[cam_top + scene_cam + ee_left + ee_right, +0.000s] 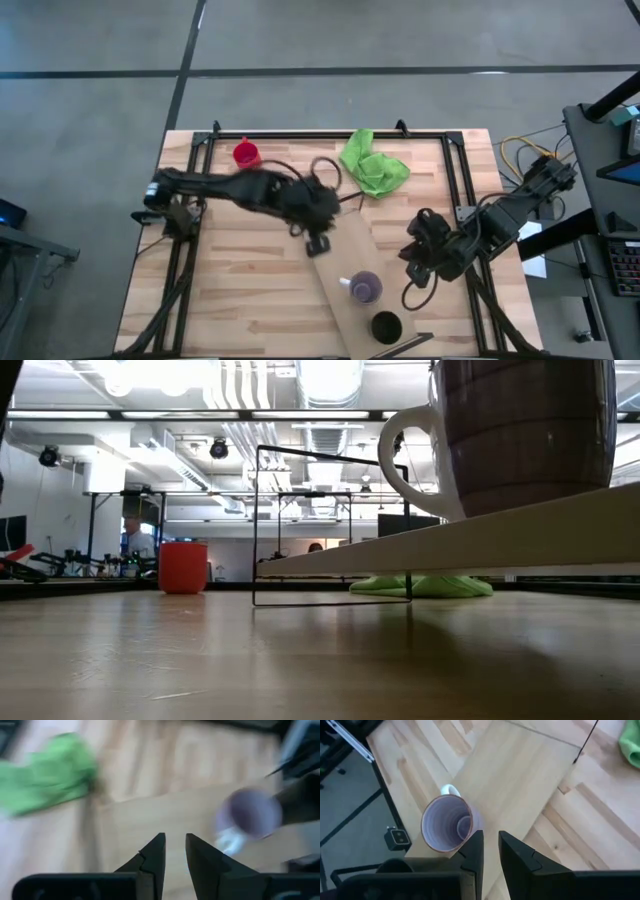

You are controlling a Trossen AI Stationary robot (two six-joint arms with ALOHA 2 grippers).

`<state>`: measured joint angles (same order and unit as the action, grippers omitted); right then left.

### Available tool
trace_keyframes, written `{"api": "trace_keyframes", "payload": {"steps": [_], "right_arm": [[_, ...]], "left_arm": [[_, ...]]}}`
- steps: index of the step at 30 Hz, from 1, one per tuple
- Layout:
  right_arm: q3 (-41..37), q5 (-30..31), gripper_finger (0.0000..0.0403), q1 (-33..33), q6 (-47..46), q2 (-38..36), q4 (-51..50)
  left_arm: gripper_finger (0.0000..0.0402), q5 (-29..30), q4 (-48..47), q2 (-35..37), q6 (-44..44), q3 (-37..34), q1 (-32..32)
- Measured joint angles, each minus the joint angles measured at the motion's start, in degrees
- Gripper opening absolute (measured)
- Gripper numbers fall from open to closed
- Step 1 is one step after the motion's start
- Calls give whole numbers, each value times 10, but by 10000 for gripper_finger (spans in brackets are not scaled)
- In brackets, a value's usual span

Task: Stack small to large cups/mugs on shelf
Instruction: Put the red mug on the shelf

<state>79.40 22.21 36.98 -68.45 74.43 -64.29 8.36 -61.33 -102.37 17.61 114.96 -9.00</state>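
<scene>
Upright on the shelf (345, 270): purple mug (364, 287) and black cup (386, 326); red cup (246, 154) far off it; left gripper (318, 243) above it, right gripper (418, 262) beside it, both empty, fingers slightly parted.

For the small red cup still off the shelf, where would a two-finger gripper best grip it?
The small red cup stands upright, mouth up, on the slatted table near its far edge. Probably come from above, one finger inside the rim and one outside; a handle shows at the far side, so any other side should work. The left gripper is nearer.
</scene>
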Motion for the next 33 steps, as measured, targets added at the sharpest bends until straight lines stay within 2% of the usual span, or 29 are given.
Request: {"api": "trace_keyframes", "payload": {"steps": [5, 8, 11, 16, 21, 25, 33], "right_arm": [[0, 4, 54, 0, 2, -3, -2], [0, 4, 54, 0, 2, 2, -2], [0, 4, 54, 0, 2, 11, -2], [0, 4, 54, 0, -1, 26, -2], [-1, 3, 54, 0, -11, 36, -1], [-1, 3, 54, 0, -16, 38, 0], [-1, 2, 54, 0, -24, 38, 0]], "left_arm": [[61, 20, -120, 48, -14, 0, 45], [61, 54, -211, 72, -26, -1, 84], [61, 92, -290, 88, -92, -5, 127], [61, 55, -285, 114, -276, -40, 198], [61, 59, -286, 123, -320, -104, 280], [61, 54, -287, 126, -397, -172, 335], [61, 50, -287, 125, -557, -331, 395]]}}
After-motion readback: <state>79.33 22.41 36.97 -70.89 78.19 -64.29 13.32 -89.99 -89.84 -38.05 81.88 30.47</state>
